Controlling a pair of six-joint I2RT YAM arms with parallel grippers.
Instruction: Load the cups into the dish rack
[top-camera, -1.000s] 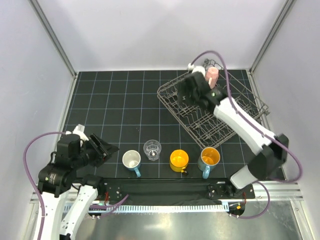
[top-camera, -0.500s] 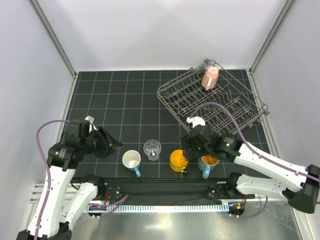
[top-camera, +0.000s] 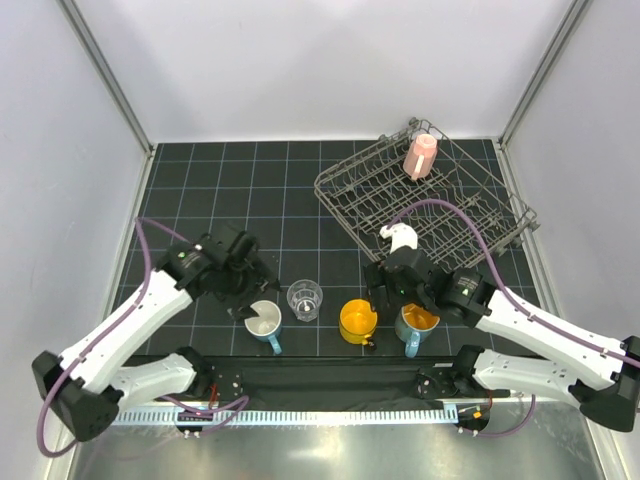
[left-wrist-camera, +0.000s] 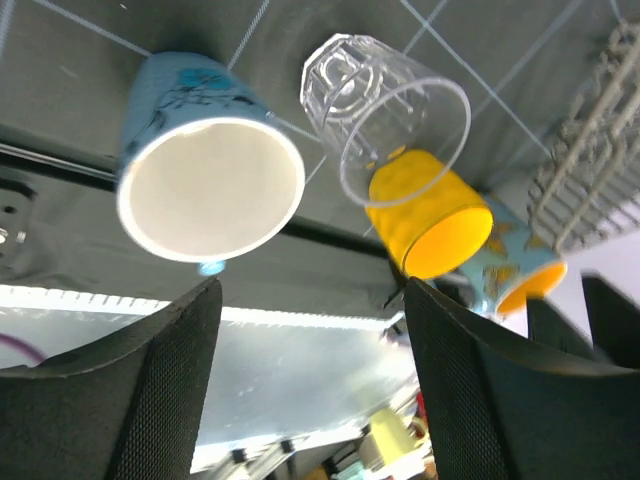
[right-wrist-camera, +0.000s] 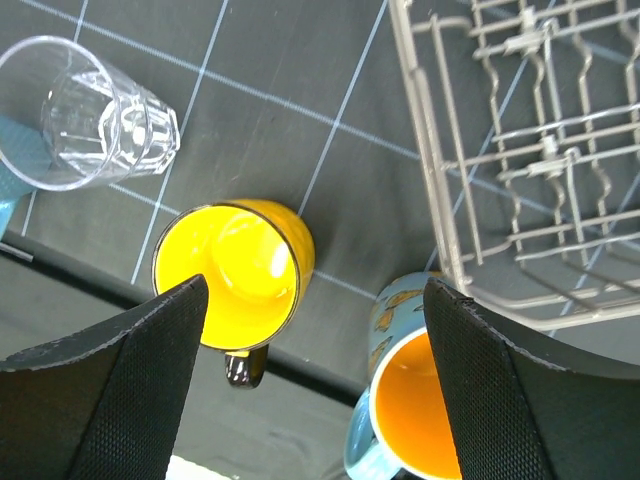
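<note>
Black gridded table (top-camera: 220, 190). Rack (top-camera: 365, 185) at far right, unmoved, with the pink cup (top-camera: 420, 155) in its far corner as before. Left gripper (top-camera: 252, 300) has shifted a little to the right and now sits just above the white-lined mug (top-camera: 264, 322); jaws wide apart, empty. Right gripper (top-camera: 385, 295) has come down from over the rack and hovers between the yellow mug (top-camera: 357, 320) and the orange-lined mug (top-camera: 418, 320); jaws wide, nothing held. Tumbler (top-camera: 305, 299) and the three mugs keep their row at the near edge.
</note>
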